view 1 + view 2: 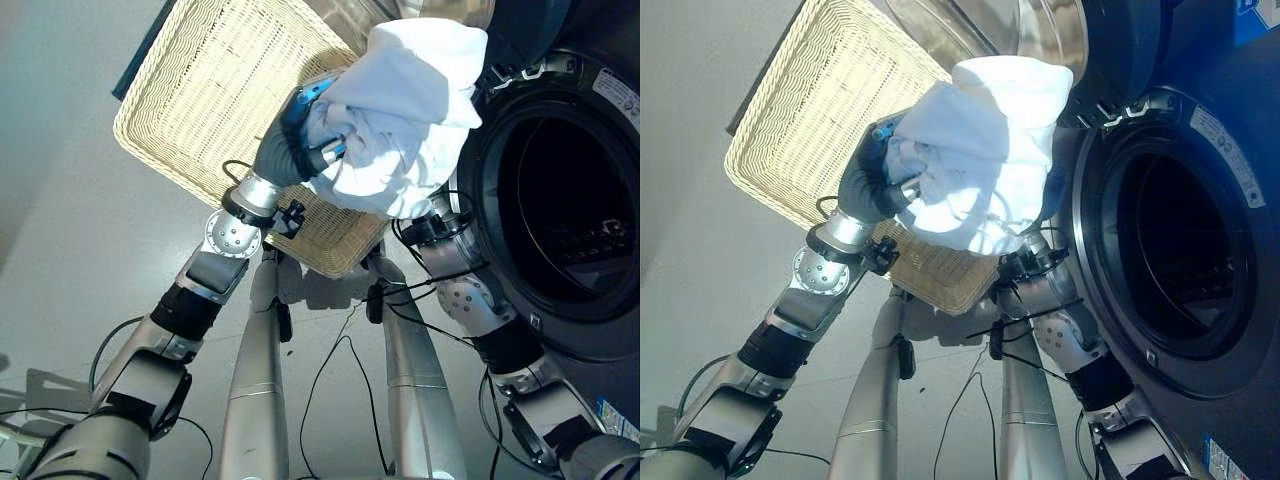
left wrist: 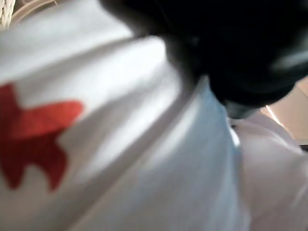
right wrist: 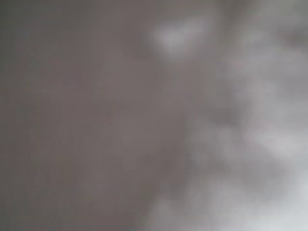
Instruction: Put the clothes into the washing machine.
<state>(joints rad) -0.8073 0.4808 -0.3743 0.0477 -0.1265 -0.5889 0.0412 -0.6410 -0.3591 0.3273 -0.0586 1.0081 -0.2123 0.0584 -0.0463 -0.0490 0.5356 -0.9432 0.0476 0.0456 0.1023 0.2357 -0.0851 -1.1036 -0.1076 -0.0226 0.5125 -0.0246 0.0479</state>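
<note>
**White garment held up between basket and washer opening**

We see the left hand raised above the wicker basket, its fingers curled into a bundle of white clothing and gripping the cloth. The bundle hangs bunched in the air, just beside the round opening of the washing machine, not yet inside the drum. In the left wrist view we make out the same white fabric up close, with a red mark printed on it. The right arm reaches up under the bundle from the lower right; the right hand is hidden behind the cloth, so we cannot tell how its fingers stand. The washer door stands swung open above the bundle. The basket rests on a dark raised stand to the left of the machine.
</note>
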